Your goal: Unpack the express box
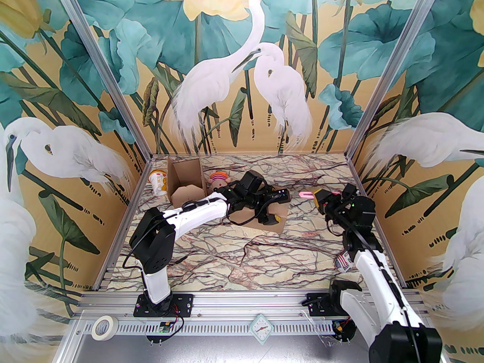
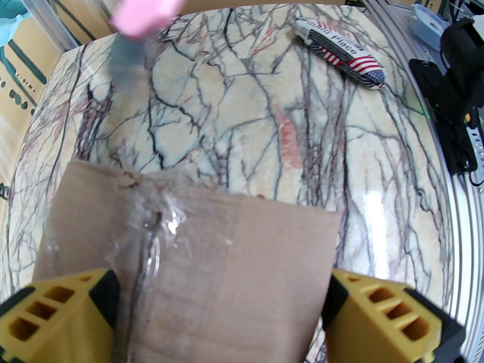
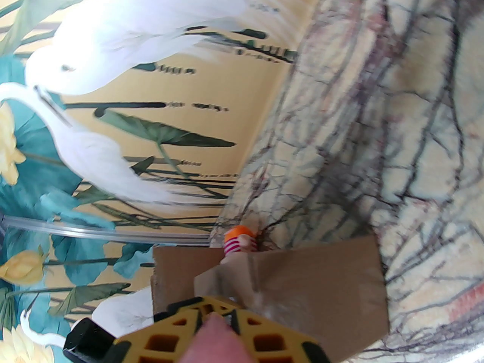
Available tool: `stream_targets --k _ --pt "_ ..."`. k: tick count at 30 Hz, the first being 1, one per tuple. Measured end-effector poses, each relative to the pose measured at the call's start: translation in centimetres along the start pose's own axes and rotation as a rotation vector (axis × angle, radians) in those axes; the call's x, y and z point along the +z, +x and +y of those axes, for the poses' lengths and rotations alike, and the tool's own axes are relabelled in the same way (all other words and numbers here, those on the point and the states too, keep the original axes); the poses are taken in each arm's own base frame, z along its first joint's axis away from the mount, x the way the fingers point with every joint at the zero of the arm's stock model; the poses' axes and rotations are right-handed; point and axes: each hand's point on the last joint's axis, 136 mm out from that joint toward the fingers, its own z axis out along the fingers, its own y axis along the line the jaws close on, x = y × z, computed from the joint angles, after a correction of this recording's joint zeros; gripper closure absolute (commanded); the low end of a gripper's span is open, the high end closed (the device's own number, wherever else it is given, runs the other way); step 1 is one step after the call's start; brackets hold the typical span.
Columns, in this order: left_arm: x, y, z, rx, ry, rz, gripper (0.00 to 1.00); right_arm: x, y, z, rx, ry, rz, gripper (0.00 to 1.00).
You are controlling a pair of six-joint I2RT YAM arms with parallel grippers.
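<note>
The marble desk (image 1: 242,252) carries an open box (image 1: 185,182) at its far left; the express box lies in the middle, with wrinkled clear tape (image 2: 159,217) along a seam. The left gripper (image 2: 221,293) hangs over the express box with its yellow fingers (image 2: 56,316) spread wide, 1 at each side edge of the cardboard; I cannot tell whether they press it. The right gripper (image 1: 317,197) sits to the right of the express box, above the desk; its fingers (image 3: 264,338) are closed on a pink cutter (image 1: 305,194), which points left toward the box and looks blurred in the left wrist view. A paper cup (image 1: 159,182) stands just left of the open box, by the left wall; a small doll (image 1: 218,180) in red-and-white stripes lies just beside the open box on its far right side. A flag-patterned packet (image 2: 340,53) lies on the near right of the desk, well apart from the box, beside the right arm.
</note>
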Motion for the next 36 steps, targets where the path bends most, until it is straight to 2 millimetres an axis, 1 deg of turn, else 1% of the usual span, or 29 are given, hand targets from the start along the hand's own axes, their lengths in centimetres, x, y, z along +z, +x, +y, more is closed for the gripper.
stream_targets --k 4,8,12,18,24,32,36 --pt "-0.1 -0.1 -0.5 0.001 0.028 -0.01 0.08 0.4 0.1 0.2 -0.032 -0.012 0.024 1.0" --pt "-0.3 -0.3 -0.9 0.007 0.043 -0.014 0.08 1.0 0.6 -1.0 -0.036 0.016 0.068 1.0" --pt "-0.4 -0.3 -1.0 0.01 0.047 -0.014 0.08 0.9 1.3 -1.6 -0.05 0.033 0.099 1.0" --pt "-0.4 -0.3 -1.0 0.017 0.047 -0.014 0.08 0.2 1.9 -1.4 -0.075 0.033 0.11 1.0" --pt "-0.4 -0.3 -1.0 0.018 0.047 -0.014 0.08 -0.1 2.6 -2.9 -0.079 0.069 0.127 1.0" --pt "-0.4 -0.3 -1.0 0.017 0.047 -0.014 0.08 0.0 2.8 -3.8 -0.069 0.093 0.135 1.0" --pt "-0.4 -0.3 -1.0 0.018 0.047 -0.014 0.08 0.2 2.8 -3.9 -0.069 0.089 0.134 1.0"
